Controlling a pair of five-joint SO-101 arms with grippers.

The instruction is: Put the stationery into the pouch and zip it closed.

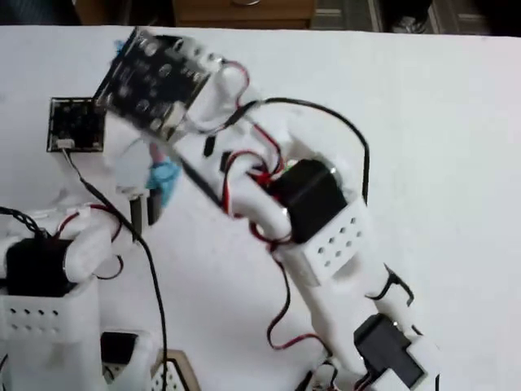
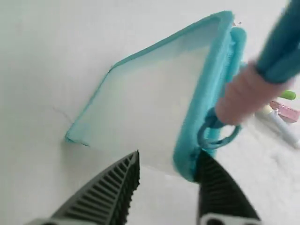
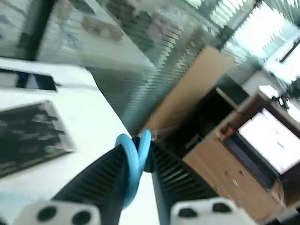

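Observation:
The pouch (image 2: 150,98), pale with a teal rim, is tilted, its zip edge raised off the white table. A teal ring pull (image 2: 216,135) hangs at its zip end. My left gripper (image 2: 164,187) is open, its two black fingers standing on either side of the pouch's near corner. The pouch's blurred blue-and-pink strap (image 2: 262,70) crosses close over the zip end. Loose stationery (image 2: 281,112), with green, pink and white pieces, lies beyond the pouch. My right gripper (image 3: 140,145) points up toward the room, shut on a blue loop (image 3: 133,157). From above, a teal bit of pouch (image 1: 165,181) shows beside the left gripper (image 1: 145,210).
The right arm (image 1: 313,212) reaches diagonally across the table, its camera board (image 1: 159,77) over the pouch area. The left arm's base (image 1: 45,285) sits at the near left. Red and black cables (image 1: 244,175) trail between them. White tabletop (image 1: 440,122) spreads to the right.

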